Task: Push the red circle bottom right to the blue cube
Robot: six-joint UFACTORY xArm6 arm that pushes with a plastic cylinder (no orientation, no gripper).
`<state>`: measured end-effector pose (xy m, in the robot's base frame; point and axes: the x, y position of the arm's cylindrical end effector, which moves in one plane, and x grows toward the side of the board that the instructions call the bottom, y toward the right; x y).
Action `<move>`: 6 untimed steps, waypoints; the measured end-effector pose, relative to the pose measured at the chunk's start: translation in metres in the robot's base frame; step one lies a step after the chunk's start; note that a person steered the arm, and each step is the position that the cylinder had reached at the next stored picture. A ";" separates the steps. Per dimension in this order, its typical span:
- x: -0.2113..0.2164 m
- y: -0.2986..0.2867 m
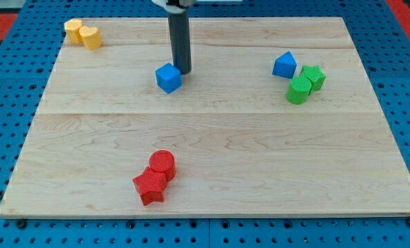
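At one o'clock of your blue cube (168,78), my tip (183,71) just beside it; red circle (162,164) well apart at six o'clock; no fingers on this rod.

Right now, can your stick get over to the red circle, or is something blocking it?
Probably yes. My tip sits beside the blue cube, near the view's top. The red circle lies lower down, touching the red star. The wood between looks bare, if I steer around the cube.
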<state>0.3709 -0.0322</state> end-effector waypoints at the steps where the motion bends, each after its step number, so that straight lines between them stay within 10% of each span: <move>1: 0.122 0.016; 2: 0.237 0.019; 3: 0.247 -0.022; 6: 0.095 -0.004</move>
